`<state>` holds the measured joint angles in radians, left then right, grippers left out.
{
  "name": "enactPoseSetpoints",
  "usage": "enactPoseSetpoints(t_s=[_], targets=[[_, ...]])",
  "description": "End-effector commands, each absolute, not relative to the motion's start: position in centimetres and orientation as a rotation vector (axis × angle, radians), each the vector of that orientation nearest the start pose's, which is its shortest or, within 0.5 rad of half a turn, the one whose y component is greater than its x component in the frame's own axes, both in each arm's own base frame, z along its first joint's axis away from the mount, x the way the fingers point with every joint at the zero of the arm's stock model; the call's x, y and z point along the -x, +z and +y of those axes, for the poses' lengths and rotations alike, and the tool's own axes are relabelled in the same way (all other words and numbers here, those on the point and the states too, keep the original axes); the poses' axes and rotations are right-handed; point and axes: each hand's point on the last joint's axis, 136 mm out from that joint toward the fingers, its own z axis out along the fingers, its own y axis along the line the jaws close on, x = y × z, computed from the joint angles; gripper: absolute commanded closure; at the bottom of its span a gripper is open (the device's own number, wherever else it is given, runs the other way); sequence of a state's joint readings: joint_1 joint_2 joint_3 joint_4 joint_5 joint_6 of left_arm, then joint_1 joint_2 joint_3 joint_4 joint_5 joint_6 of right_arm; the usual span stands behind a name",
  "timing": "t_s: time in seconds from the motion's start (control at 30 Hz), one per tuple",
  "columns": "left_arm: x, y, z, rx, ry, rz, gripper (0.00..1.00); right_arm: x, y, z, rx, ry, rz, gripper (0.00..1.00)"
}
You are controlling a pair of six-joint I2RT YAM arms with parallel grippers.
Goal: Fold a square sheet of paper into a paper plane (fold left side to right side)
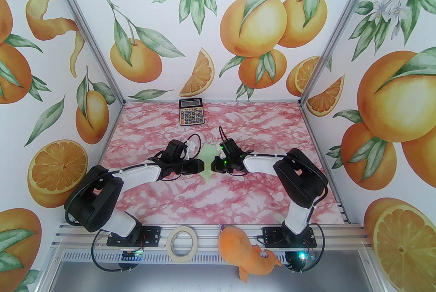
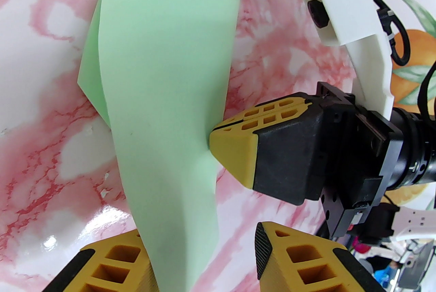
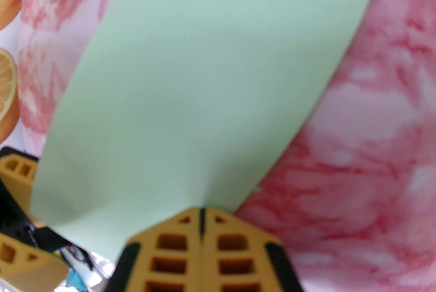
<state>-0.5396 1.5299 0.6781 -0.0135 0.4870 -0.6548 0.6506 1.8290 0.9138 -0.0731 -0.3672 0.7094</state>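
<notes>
The square sheet of paper (image 1: pixel 208 151) is pale green and stands curled above the pink marble table (image 1: pixel 170 195), between my two grippers at mid-table. My right gripper (image 1: pixel 214 164) is shut on the sheet's right edge; in the right wrist view its fingertips (image 3: pixel 190 215) pinch the paper (image 3: pixel 204 79). The left wrist view shows that same grip from the other side, the right gripper (image 2: pixel 218 144) biting the bowed sheet (image 2: pixel 163 79). My left gripper (image 2: pixel 201 249) is open, its jaws on either side of the sheet's lower edge, the paper lying against the left finger (image 2: pixel 112 263). The paper plane is not yet finished.
A black-and-orange calculator (image 1: pixel 191 111) lies at the table's far edge. A roll of beige tape (image 1: pixel 184 243) and an orange plush toy (image 1: pixel 245 249) sit on the near rail between the arm bases. Orange-patterned walls close in the left, right and back.
</notes>
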Motion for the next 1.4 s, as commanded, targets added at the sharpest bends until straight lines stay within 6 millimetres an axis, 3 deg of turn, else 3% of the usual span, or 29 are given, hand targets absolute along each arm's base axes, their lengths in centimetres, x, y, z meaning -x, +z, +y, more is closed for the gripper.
enactPoseSetpoints(t_s=[0.0,0.4,0.47,0.63,0.73,1.0,1.37], targets=[[-27.4,7.7,-25.3,-0.104,-1.051,2.580,0.59,-28.2,-0.8,29.1,0.054,0.847,2.847,1.00],[-27.3,7.2,-24.8,-0.089,-1.010,2.606,0.75,-28.1,-0.8,29.1,0.053,0.851,2.846,1.00],[-27.4,6.7,-24.9,-0.096,-0.985,2.632,0.80,-28.0,-0.9,29.1,0.052,0.850,2.848,1.00],[-27.2,5.5,-24.7,-0.095,-0.919,2.683,0.80,-28.1,-0.7,29.1,0.050,0.852,2.842,1.00],[-27.2,4.0,-23.9,-0.099,-0.793,2.750,0.87,-28.1,-0.7,29.2,0.053,0.856,2.842,1.00],[-27.5,3.1,-24.9,-0.134,-0.719,2.790,0.87,-28.1,-0.7,29.2,0.053,0.858,2.843,1.00],[-27.7,6.0,-26.3,-0.155,-0.848,2.706,0.72,-28.0,-0.8,29.1,0.051,0.853,2.847,1.00]])
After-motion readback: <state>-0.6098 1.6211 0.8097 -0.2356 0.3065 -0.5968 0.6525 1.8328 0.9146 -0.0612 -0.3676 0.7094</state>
